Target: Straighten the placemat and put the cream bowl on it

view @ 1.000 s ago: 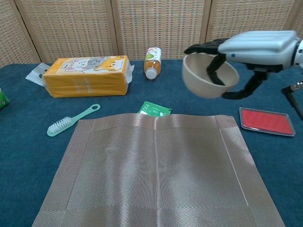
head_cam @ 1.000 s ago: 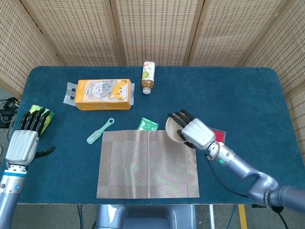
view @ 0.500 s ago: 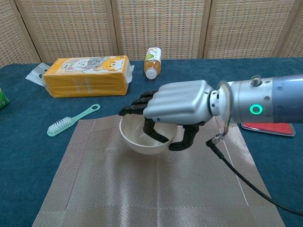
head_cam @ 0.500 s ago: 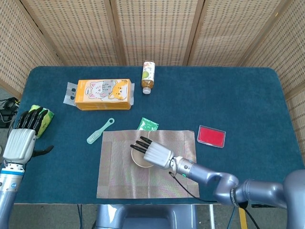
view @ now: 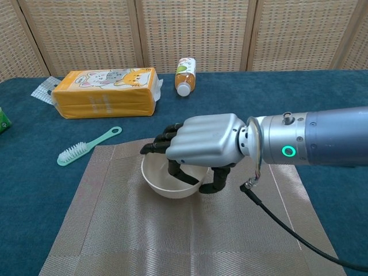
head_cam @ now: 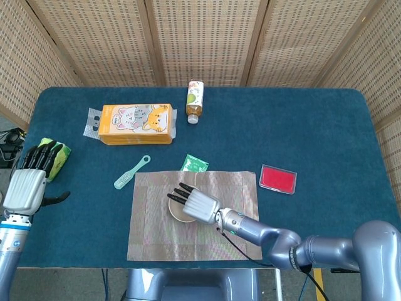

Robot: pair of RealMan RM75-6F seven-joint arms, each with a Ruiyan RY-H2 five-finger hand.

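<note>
Chest view: right hand (view: pixel 201 146) fingers (view: pixel 175 169) grip cream bowl (view: pixel 167 181) on placemat (view: pixel 115 230); left hand (head_cam: pixel 28 185) fingers apart, empty

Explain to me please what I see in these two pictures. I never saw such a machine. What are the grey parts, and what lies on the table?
The grey parts are two robot arms, each ending in a mechanical hand. One picture looks down from the robot's head, the other looks forward from its chest, lower and closer.

The right hand holds a cream bowl by its rim, fingers inside it, over a woven placemat on the blue table. Whether the bowl already rests on the mat I cannot tell. The left hand holds nothing and waits at the table's left edge.

Also on the table: an orange pack with cats on it, a small bottle lying down, a green brush, a green sachet, a flat red case, and a green packet by the left hand.
</note>
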